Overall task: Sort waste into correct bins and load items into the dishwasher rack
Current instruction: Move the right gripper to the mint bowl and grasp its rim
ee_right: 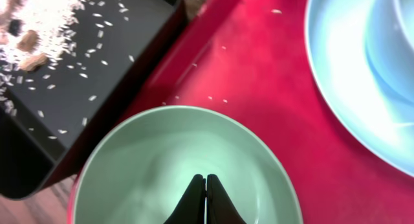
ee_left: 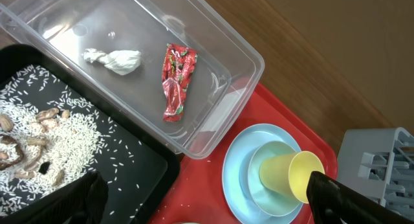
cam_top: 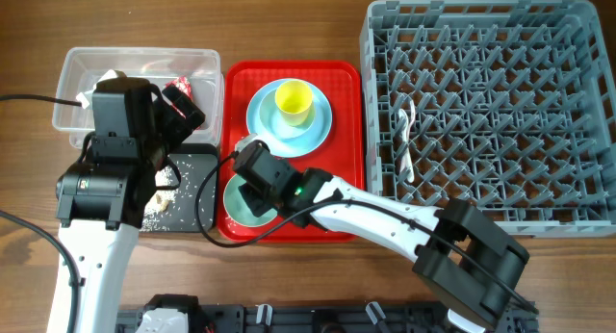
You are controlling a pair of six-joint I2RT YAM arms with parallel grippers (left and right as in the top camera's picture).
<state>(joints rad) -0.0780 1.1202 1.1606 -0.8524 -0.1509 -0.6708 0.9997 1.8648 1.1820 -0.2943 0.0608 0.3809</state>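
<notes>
On the red plastic serving tray [cam_top: 339, 83], the pale green round bowl [ee_right: 162, 153] sits empty beside the shallow black tray [ee_right: 97, 88]. Right gripper [ee_right: 205, 179] is pinched fully closed over the bowl's inside, gripping nothing (rim isn't between the fingers). My call: open, straddle the rim, clamp, then lift toward the grey pegged dishwasher rack [cam_top: 481, 112]. Left gripper [cam_top: 173, 110] gapes wide, empty.
</notes>
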